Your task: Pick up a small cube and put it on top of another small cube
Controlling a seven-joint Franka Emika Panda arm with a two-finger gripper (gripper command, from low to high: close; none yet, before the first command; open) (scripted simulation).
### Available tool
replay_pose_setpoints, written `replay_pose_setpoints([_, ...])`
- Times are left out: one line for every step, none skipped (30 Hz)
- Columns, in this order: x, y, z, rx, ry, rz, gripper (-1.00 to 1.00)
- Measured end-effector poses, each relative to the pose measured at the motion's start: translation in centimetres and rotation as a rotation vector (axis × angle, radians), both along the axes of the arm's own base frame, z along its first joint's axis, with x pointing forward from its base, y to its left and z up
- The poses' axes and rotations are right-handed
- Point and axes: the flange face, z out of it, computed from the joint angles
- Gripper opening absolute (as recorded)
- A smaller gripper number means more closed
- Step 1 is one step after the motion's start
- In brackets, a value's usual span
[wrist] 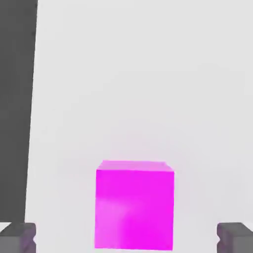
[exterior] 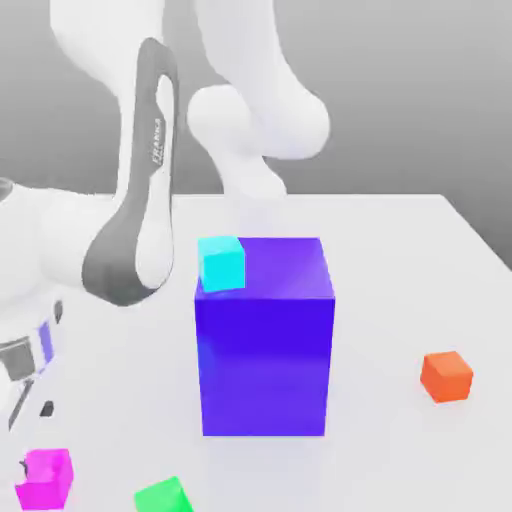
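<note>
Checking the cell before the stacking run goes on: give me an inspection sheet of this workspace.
Surface: white table, flat, bare between the blocks.
Job's things: magenta cube on the table, between the open fingers, not gripped; cyan cube, green cube and orange cube lie apart.
Clutter: big blue-violet block at the middle, the cyan cube against its upper corner on the exterior view's left.
Grippers: gripper open, low over the magenta cube.
Cables: nothing seen.
Surroundings: plain grey backdrop.
</note>
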Motion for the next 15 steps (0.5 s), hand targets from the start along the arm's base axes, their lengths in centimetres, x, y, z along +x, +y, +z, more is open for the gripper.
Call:
replay_pose_setpoints([-0.1, 0.0, -1.4, 0.001, 0.001, -0.001, -1.0])
replay_pose_setpoints([-0.1, 0.0, -1.4, 0.001, 0.001, -0.001, -1.0])
replay_pose_setpoints([-0.1, 0.0, -1.4, 0.0, 0.001, -0.001, -1.0])
replay_pose_setpoints([-0.1, 0.0, -1.4, 0.0, 0.0, -0.001, -1.0])
replay_pose_setpoints([0.0, 0.0, -1.4, 0.0, -0.001, -0.001, -1.0])
replay_pose_setpoints([0.0, 0.0, -1.4, -0.001, -0.002, -0.001, -1.0])
replay_pose_setpoints([-0.1, 0.0, -2.1, 0.0, 0.0, -0.001, -1.0])
replay_pose_setpoints([-0.1, 0.0, -1.7, 0.0, 0.0, -0.002, -1.0])
replay_pose_setpoints([0.0, 0.0, -0.7, 0.001, -0.001, -0.003, -1.0])
replay_pose_setpoints([0.0, 0.0, 0.5, 0.001, -0.001, -0.003, -1.0])
replay_pose_setpoints([0.0, 0.0, 1.8, 0.001, -0.001, -0.003, -1.0])
replay_pose_setpoints([-0.1, 0.1, 3.1, 0.0, -0.001, -0.001, -1.0])
replay_pose_setpoints([0.5, 1.3, 4.2, 0.001, -0.001, 0.034, -1.0])
replay_pose_setpoints([1.5, 3.3, 5.2, 0.001, -0.001, 0.09, -1.0])
replay_pose_setpoints([2.4, 5.6, 6.1, 0.002, -0.001, 0.151, -1.0])
